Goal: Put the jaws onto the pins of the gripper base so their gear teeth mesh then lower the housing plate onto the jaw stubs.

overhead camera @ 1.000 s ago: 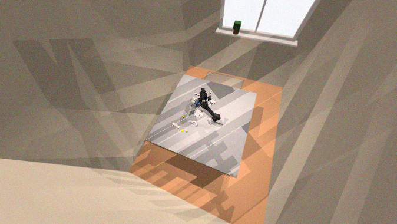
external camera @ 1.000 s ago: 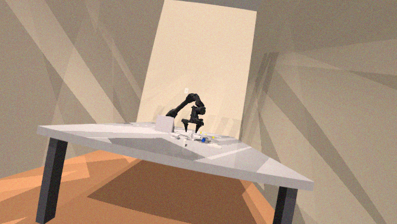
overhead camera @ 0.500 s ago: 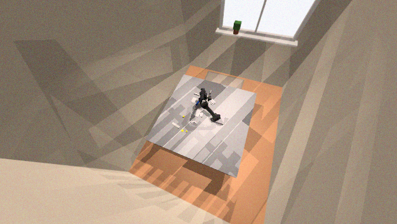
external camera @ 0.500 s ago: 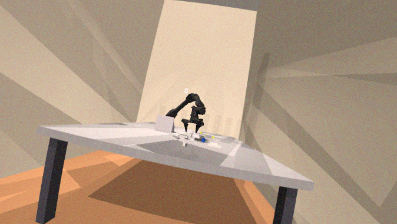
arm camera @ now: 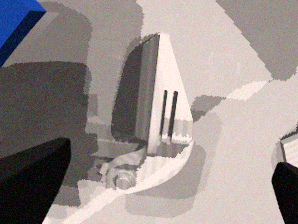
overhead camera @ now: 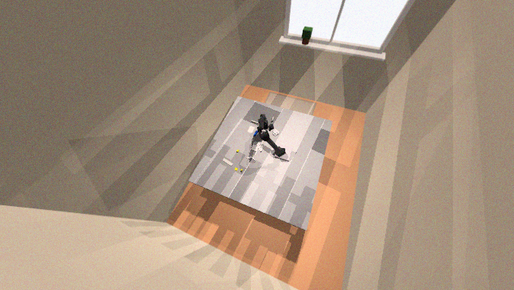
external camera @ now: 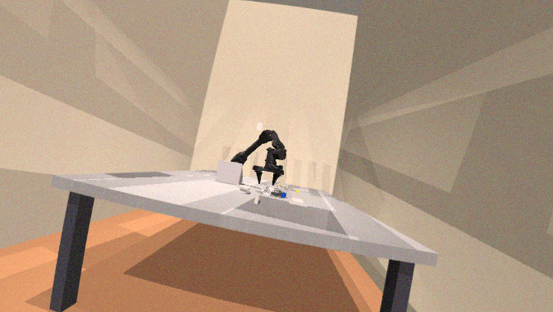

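A pale piece (arm camera: 158, 107) with two dark slots stands between the open fingers in the wrist view. Its lower left end has a toothed-looking part with a round boss, so it looks like a jaw. My gripper (external camera: 267, 183) (arm camera: 176, 162) is open and empty above it, with one black fingertip at each side. Part of another pale piece (arm camera: 291, 148) shows at the right edge of the wrist view, beside the right fingertip. Small white parts (overhead camera: 259, 147) lie by the arm in the top view. I cannot tell the gripper base, the other jaw and the housing plate apart.
A blue block (overhead camera: 255, 133) (external camera: 283, 195) (arm camera: 17, 22) lies near the hand. Yellow blocks (overhead camera: 237, 151) (overhead camera: 236, 169) and a pale strip (overhead camera: 227, 162) lie farther off. A pale upright panel (external camera: 230, 172) stands near the arm's base. More white pieces (overhead camera: 275, 132) (overhead camera: 251, 129) lie around the hand.
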Tool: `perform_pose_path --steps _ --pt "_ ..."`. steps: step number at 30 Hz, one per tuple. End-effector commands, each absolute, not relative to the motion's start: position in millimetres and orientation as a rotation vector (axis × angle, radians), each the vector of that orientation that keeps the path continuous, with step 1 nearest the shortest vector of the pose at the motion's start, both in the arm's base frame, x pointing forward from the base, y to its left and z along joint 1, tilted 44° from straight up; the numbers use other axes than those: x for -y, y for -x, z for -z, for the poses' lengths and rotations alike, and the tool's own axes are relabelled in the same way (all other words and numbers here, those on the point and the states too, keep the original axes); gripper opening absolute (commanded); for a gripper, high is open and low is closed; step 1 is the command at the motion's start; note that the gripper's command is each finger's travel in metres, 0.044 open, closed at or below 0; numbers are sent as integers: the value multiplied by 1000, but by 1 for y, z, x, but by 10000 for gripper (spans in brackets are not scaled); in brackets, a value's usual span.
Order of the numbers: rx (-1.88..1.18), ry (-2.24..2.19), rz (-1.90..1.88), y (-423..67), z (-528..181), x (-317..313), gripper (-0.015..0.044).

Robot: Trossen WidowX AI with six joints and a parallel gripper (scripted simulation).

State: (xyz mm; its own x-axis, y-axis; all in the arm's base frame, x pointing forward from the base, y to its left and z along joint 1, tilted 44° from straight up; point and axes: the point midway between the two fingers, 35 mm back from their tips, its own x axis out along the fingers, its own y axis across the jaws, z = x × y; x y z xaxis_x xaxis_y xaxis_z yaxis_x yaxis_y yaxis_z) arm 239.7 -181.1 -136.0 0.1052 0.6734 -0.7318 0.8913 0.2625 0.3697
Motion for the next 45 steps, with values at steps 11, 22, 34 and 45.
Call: perform_pose_path --steps 11,22,34,45 --pt "-1628 -1474 303 -241 142 177 440" --pt "-1626 -1477 303 -245 155 165 440" --pt "-1624 -1480 303 -248 169 152 440" --pt "-1624 -1481 302 -248 174 148 440"
